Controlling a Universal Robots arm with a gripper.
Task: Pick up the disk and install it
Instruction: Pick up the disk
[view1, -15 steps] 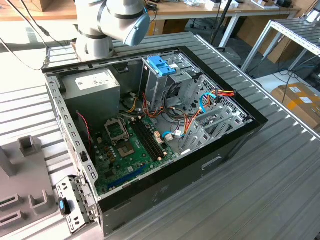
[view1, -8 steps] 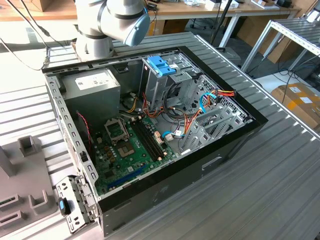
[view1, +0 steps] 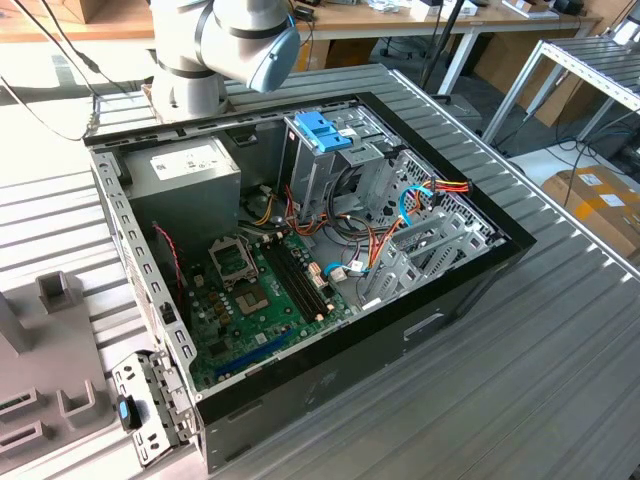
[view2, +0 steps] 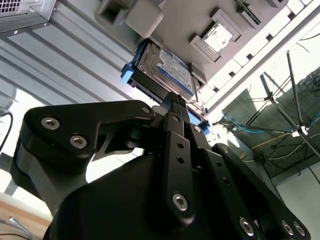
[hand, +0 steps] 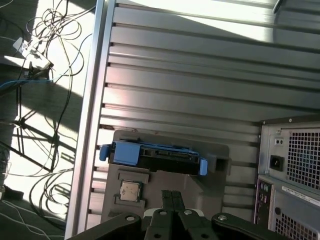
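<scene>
PC case (view1: 400, 340) lies open, prob. ready for the install. Near its rear, grey fixture (hand: 200, 185) props the disk (hand: 155, 152) on edge, I'd say for a reach from above. My gripper (hand: 172, 197) hovers over it, fingers pressed together, empty. Disk's underside sunk in slot; my linkage blocks more.

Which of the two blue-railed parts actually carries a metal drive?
The disk on the grey fixture outside the computer case: silver labelled body between its rails. The blue bracket in the case shows only blue plastic.
</scene>
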